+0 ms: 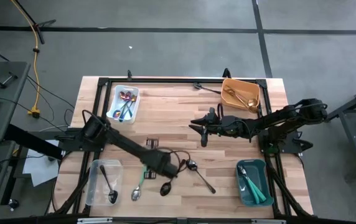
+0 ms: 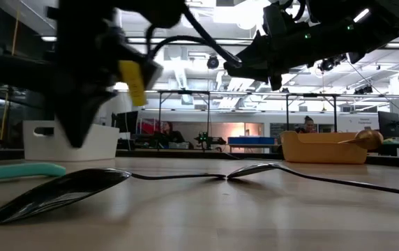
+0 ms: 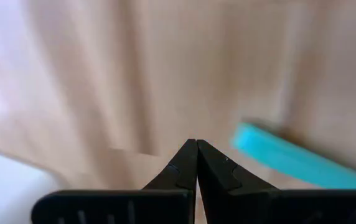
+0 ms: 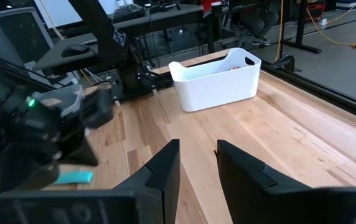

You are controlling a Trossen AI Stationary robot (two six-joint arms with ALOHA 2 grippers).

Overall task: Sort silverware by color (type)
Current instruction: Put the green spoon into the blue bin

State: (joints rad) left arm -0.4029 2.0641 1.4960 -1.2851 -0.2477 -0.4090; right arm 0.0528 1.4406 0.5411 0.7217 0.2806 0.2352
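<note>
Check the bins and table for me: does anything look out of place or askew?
One thing: a spoon lies askew across the orange bin's rim, its bowl poking out over the table. Three pieces remain loose at the front: a teal-handled spoon and two black spoons. Nothing looks spilled or damaged.

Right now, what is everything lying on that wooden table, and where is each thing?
White plastic bin: one, far left, holds iridescent spoons.
Orange plastic bin: one, far right, holds gold spoons.
Clear plastic bin: one, near left, holds a black spoon.
Teal plastic bin: one, near right, holds teal-handled pieces.
Loose black spoons: two, near middle.
Loose teal-handled spoon: one, near left.
Left tool: shut, empty, over the loose spoons.
Right tool: open, empty, mid-table.
</note>
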